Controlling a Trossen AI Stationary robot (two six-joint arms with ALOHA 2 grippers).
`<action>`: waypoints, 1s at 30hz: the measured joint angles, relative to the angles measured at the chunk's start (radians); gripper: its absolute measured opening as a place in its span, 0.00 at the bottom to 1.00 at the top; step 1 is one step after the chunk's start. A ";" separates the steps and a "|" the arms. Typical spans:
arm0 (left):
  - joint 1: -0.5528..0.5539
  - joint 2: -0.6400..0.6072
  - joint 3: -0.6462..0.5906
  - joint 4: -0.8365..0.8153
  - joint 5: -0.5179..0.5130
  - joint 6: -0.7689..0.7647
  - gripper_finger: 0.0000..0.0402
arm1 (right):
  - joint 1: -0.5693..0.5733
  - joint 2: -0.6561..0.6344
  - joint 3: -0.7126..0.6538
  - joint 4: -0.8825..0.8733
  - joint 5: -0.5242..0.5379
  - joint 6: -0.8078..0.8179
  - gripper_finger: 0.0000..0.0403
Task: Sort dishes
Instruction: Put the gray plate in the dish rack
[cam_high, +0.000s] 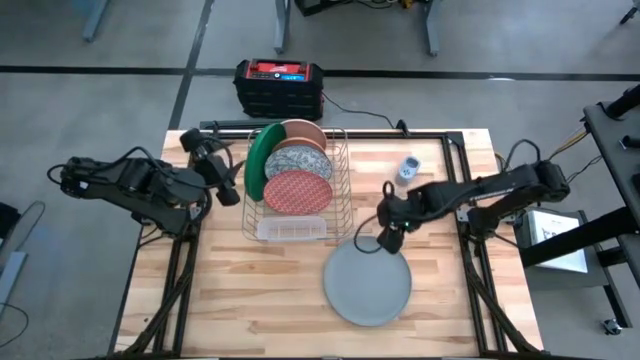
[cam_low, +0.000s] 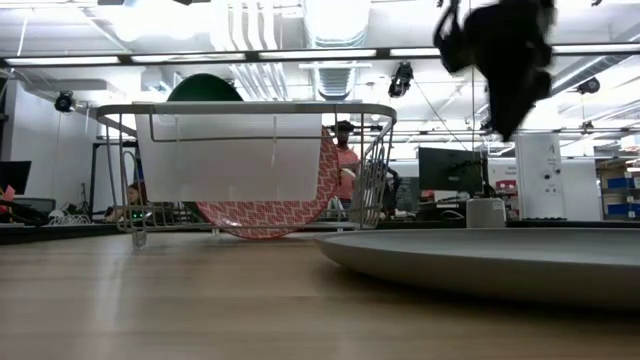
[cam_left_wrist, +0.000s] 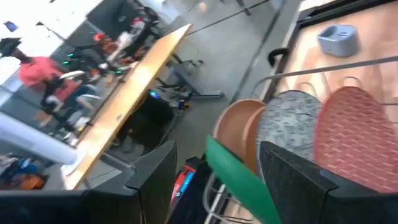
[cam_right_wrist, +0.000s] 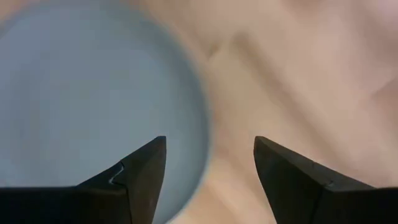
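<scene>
Five plates (cam_high: 290, 172) overlapping in rack (cam_high: 340, 205), pink mostly hidden

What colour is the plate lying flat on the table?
Grey plate, clearest in the high view.

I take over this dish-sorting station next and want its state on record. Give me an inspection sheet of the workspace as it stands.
Surface: wooden table, bare at the front left.
Job's things: grey plate lies flat on the table; dark green plate, two salmon-pink plates, speckled plate and red plate stand in the wire rack.
Clutter: small grey-blue gadget near the back right.
Grippers: left tool open beside the rack; right tool open over the grey plate's rim.
Cables: cable runs from the black box behind the table.
Surroundings: people at desks beyond the table.
</scene>
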 joint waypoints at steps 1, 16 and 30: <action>0.000 0.003 0.000 0.001 0.028 0.000 0.55 | 0.013 0.000 -0.032 0.018 -0.027 0.054 0.58; 0.000 0.101 0.000 0.051 0.266 0.081 0.55 | 0.155 0.002 -0.239 0.181 -0.127 0.500 0.62; 0.000 0.126 0.000 0.108 0.512 0.160 0.55 | 0.270 0.075 -0.352 0.370 -0.035 0.714 0.54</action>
